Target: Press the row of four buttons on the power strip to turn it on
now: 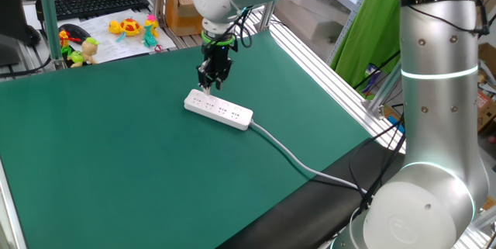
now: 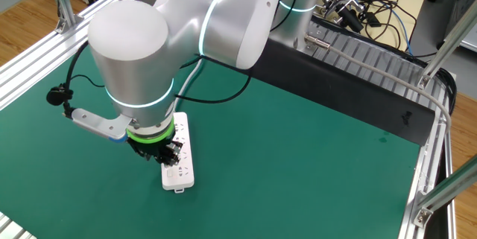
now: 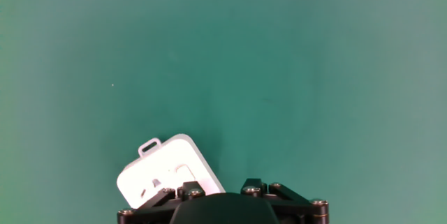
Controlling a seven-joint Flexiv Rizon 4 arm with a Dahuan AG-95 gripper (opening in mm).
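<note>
The strip is a long, flat, white plastic bar with rounded corners and a smooth, slightly glossy top. It lies on the green mat, a matte, even surface covering the table, roughly in the middle of it. Four clusters of small dark socket holes run along its top face; the buttons beside them are too small to make out one by one. A grey-white round cable leaves its one end and curves off toward the table's edge. In the hand view the other end shows a small moulded loop tab.

The gripper is black, hanging from the arm's smooth grey-white rounded casing with a green ring above it. It points straight down over the strip's end away from the cable, its tips at or just above the top face; contact cannot be told. In the other fixed view the arm's bulk hides most of it. The fingers stand somewhat apart. Nothing is seen held.

Behind the mat lie a black keyboard and bright plastic toys on paper.
</note>
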